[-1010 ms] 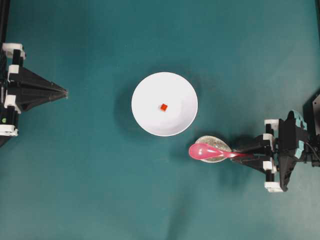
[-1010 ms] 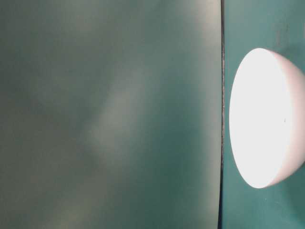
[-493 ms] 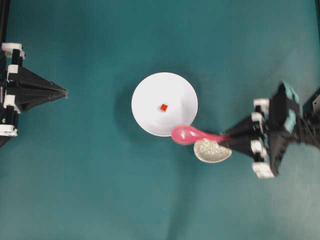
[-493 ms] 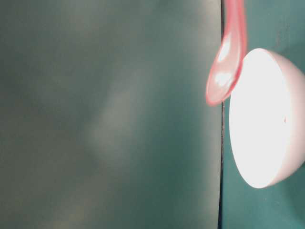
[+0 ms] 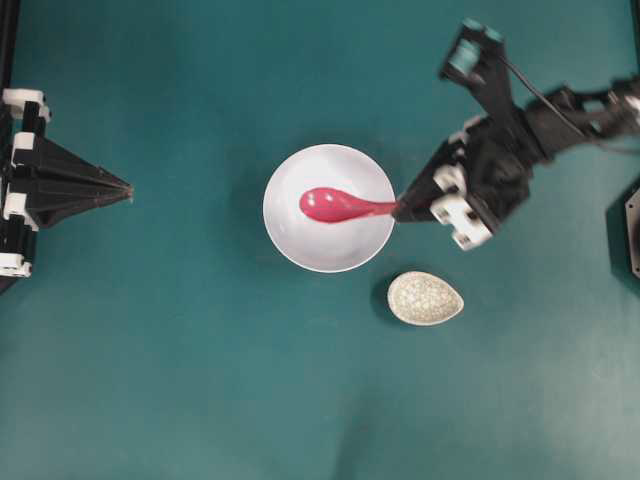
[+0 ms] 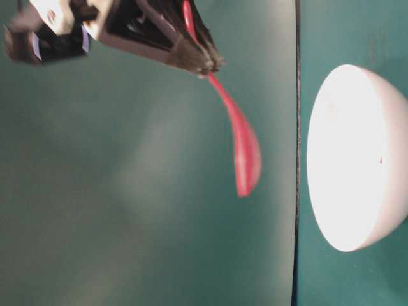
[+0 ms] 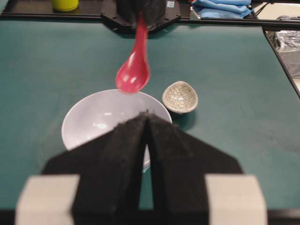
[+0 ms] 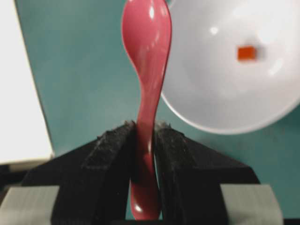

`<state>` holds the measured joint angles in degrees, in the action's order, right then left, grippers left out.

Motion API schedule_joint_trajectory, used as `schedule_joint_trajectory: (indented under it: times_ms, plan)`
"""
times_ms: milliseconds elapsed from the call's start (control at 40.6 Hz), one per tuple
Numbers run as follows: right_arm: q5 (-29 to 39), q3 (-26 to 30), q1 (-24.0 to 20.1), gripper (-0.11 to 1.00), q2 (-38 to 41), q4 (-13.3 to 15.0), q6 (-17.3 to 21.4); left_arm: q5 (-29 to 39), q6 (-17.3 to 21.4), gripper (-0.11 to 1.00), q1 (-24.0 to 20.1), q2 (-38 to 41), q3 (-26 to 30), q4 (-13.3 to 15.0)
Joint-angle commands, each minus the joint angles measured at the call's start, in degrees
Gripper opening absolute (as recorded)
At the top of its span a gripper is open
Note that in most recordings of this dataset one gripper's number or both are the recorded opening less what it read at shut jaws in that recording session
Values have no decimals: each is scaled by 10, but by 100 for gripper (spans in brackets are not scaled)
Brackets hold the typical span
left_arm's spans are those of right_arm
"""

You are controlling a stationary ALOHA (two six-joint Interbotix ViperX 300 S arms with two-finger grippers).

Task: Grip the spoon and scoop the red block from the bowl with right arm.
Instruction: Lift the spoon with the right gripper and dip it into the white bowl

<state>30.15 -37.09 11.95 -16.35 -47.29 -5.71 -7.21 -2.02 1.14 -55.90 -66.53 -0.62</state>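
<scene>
Spoon [image 5: 342, 206]: glossy pink-red, clamped by its handle between the two fingers of the right gripper [image 5: 400, 211]. In the right wrist view the black pads [image 8: 112, 145] press flat against both sides of the handle [image 8: 145, 140], with the jaws closed down to the handle's width and the handle end showing below them. The oval scoop [image 8: 146, 28] points away from the gripper.

In the overhead view the spoon lies across the right part of the bowl [image 5: 290, 240], its scoop over the bowl's middle and its handle crossing the rim toward the gripper. The table-level view shows the scoop [image 6: 247, 156] held clear of the bowl [image 6: 357, 159], not touching it, with the spoon tilted scoop-end down.

Red block [image 8: 246, 53]: visible only in the right wrist view, resting on the bowl's inner floor [image 8: 220, 84], apart from the scoop. In the overhead view the scoop covers it.

Right arm [image 5: 520, 130]: reaches in from the upper right corner of the teal table [image 5: 200, 380], angled down toward the bowl's right rim, gripper tip just outside that rim.

Left gripper [image 5: 128, 187]: sits at the left edge of the table, well apart from the bowl, fingers drawn together to a point and holding nothing [image 7: 146, 140].

A speckled spoon rest [image 5: 426, 298] sits on the table near the bowl's lower right rim, unoccupied.
</scene>
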Motion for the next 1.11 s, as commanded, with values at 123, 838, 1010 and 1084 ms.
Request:
schedule_joint_trajectory:
  times_ms: [123, 838, 1010, 1084]
  plan:
    - [113, 76, 16, 21, 50, 91, 102, -7, 1, 0, 3, 2, 15, -1]
    - [197, 138, 7, 20, 144, 233, 211, -8, 6, 0, 4, 2, 15, -2]
    - [197, 142, 7, 20, 156, 234, 211, -7, 6, 0, 4, 1, 15, -2]
    - [197, 145, 6, 19, 163, 234, 208, -8, 6, 0, 4, 2, 15, -2]
